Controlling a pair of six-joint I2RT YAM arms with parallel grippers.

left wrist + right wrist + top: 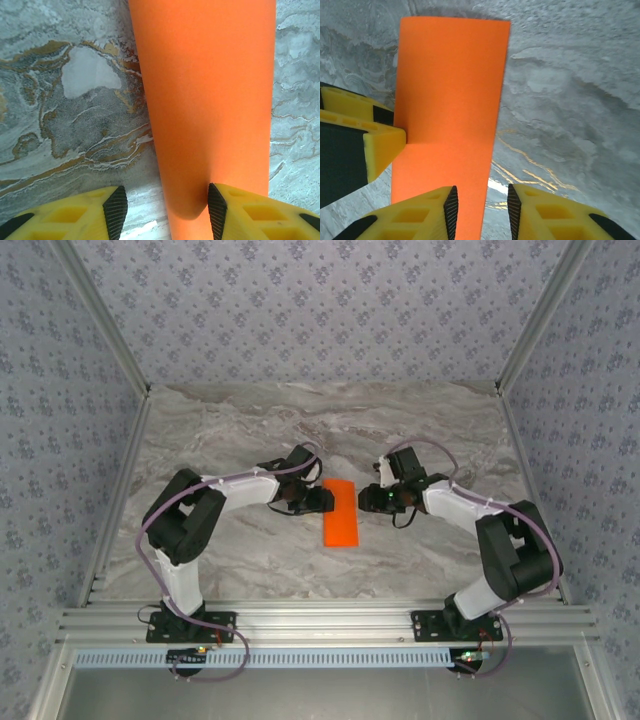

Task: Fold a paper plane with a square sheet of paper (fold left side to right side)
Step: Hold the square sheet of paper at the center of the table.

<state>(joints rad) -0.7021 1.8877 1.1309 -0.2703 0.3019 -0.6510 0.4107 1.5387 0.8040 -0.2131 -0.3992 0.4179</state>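
Right gripper [481, 205] fingers parted over paper [450, 100] edge | left gripper [166, 207] likewise | both arms elbow-bent inward

Marble table [250, 420] closed in by patterned walls [320, 310] at the back and both sides, with a metal rail [320, 620] along the near edge. The far half of the table is bare and open to reach. In the middle lies a flat orange strip of paper [340, 512], running near to far. The left gripper [322, 499] sits at its left edge and the right gripper [366, 498] at its right edge. They face each other across the far part of the strip, so that spot is crowded. Each has its jaws apart, one finger over the paper, the other over bare marble. The strip's near end is uncovered, with bare table either side.
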